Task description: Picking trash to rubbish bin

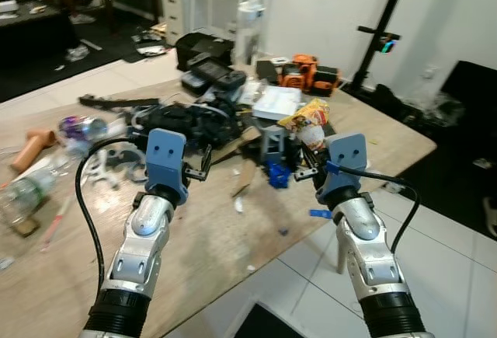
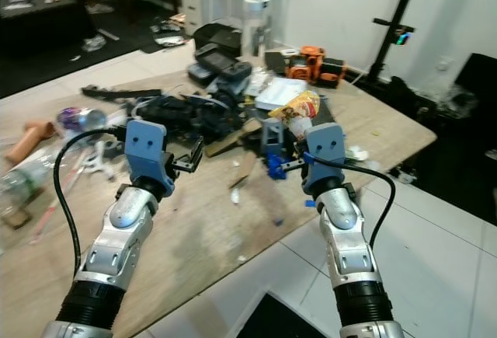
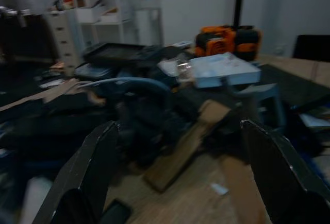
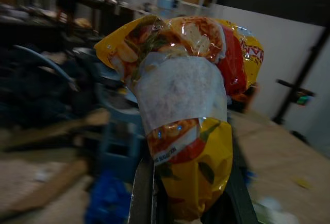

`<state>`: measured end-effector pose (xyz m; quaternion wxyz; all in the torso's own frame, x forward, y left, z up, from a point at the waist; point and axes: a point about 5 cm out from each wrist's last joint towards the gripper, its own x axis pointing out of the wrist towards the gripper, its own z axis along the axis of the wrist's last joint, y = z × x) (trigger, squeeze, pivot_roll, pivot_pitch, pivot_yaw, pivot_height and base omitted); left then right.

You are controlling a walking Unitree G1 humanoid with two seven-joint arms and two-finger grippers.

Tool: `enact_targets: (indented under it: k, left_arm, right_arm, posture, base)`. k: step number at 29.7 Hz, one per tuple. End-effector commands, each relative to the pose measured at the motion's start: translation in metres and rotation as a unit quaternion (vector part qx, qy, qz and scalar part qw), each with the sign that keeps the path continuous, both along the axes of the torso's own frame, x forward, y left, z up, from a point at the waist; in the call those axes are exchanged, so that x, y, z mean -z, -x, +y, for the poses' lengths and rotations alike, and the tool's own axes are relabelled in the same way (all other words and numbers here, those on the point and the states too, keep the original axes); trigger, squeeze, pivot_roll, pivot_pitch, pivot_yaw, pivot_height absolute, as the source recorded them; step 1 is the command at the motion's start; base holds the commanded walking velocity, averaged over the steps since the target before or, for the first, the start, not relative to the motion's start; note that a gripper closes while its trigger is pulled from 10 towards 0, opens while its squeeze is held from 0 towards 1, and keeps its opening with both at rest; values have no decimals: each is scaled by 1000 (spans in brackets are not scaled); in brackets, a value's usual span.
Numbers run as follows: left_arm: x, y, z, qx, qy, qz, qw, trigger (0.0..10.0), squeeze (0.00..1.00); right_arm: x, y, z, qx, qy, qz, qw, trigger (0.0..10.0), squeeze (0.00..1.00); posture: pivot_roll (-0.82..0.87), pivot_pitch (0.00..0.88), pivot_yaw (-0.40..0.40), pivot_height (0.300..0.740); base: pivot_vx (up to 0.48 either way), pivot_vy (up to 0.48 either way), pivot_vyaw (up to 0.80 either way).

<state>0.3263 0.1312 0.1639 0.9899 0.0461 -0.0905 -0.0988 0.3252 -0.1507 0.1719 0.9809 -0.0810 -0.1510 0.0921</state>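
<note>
Progress: we hold one yellow snack wrapper (image 4: pixel 188 116) clamped in our right pincer (image 1: pixel 311 169), lifted above the cluttered tabletop (image 1: pixel 217 237); no bin visible, so drop-off remains. Left pincer (image 1: pixel 203 169) spread wide, empty, near the black clutter. We count two bottles (image 1: pixel 31 182), one cardboard tube (image 1: pixel 33 148) left, scattered scraps.

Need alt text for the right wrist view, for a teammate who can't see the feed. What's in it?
The right tool is shut on a crumpled yellow and red snack wrapper, held up close to the camera. Behind it, out of focus, are a wooden table with dark clutter and a blue object, and a white wall.
</note>
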Motion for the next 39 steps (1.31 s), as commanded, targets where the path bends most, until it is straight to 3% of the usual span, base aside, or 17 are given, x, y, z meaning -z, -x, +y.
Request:
enact_targets:
  k: [1,39]
  left_arm:
    - [2,0,1,-3,-5,1,1000,10000,0]
    - [1,-1,2,-9,2,0,1000,10000,0]
  right_arm:
    - [1,2,2,-2,-1,-1,1000,10000,0]
    - [0,2,4,0,1,-3,1000,10000,0]
  posture:
    - [-100,26,-26,740]
    - [-98,41,-28,740]
  base:
    - [0,0,-800]
    - [0,0,-800]
